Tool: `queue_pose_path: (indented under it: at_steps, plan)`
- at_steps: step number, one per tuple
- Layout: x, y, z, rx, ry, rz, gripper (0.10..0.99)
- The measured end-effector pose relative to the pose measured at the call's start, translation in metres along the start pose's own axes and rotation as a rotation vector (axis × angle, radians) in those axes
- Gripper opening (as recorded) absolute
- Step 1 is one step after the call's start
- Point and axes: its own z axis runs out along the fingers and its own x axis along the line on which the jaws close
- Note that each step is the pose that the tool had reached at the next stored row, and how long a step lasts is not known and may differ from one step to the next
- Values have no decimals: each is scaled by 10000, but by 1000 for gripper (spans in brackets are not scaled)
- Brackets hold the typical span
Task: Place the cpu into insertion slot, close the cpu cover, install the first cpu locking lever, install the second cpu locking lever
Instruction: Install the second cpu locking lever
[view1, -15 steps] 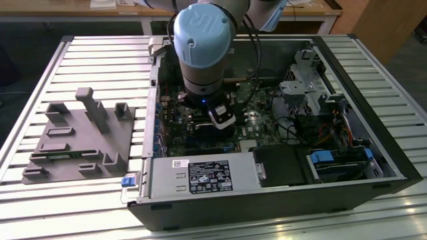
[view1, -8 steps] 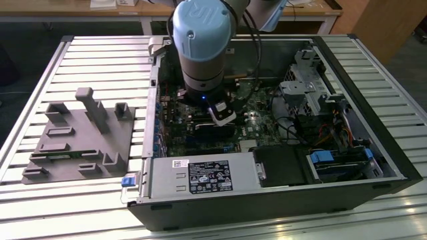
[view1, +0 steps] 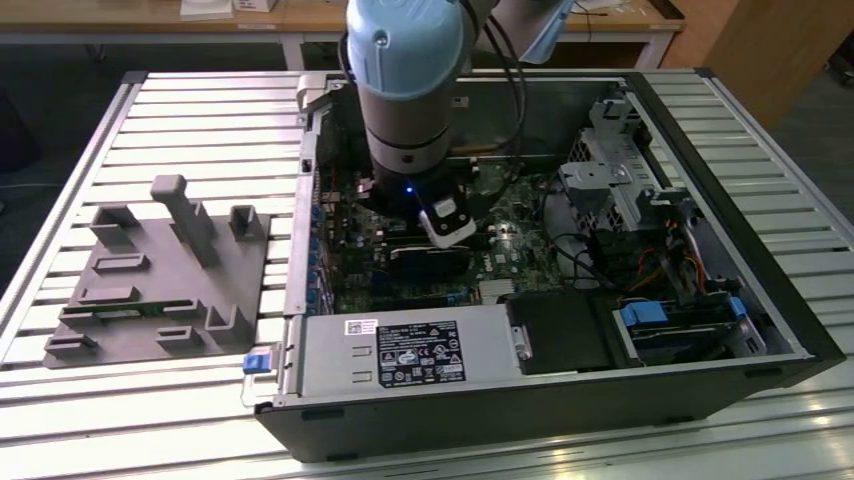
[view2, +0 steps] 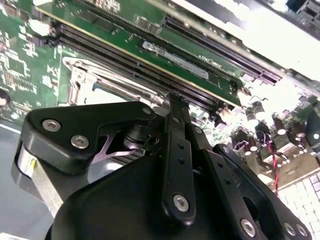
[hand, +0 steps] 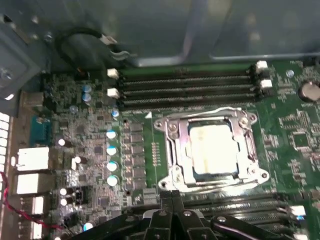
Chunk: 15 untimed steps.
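closest to the lens, my own black fingers (hand: 172, 210) are pressing together with no gap between them and nothing held; in the second wrist view the gripper (view2: 176, 100) is showing the same closed pair, tips poised above the green board. just past those tips, at about twelve o'clock from them in the first wrist view, the insertion slot (hand: 170, 150) is sitting on the motherboard (hand: 90, 145), and the cpu (hand: 214, 147) is lying flat inside it, its pale face showing through the window of the cpu cover (hand: 212, 120), which is looking folded down over the chip. a thin wire lever (hand: 197, 116) is running along the socket's far edge, though i am not able to tell whether it is hooked. beyond the socket, the long black memory slots (hand: 185, 87) are lying in rows. to do this step well, i am judging that closed tips should be pushing the lever squarely, keeping clear of the chip face and nearby capacitors (hand: 111, 150). in the exterior view, the arm (view1: 407, 110) is reaching down into the open computer case (view1: 694, 330).
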Motion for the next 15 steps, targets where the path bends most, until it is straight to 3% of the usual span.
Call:
queue_pose_path:
  at_steps: [5, 15]
  plan:
    - [-93, 17, 8, 48, -8, 40, 106]
    - [-216, 164, 54, 117, 0, 42, 106]
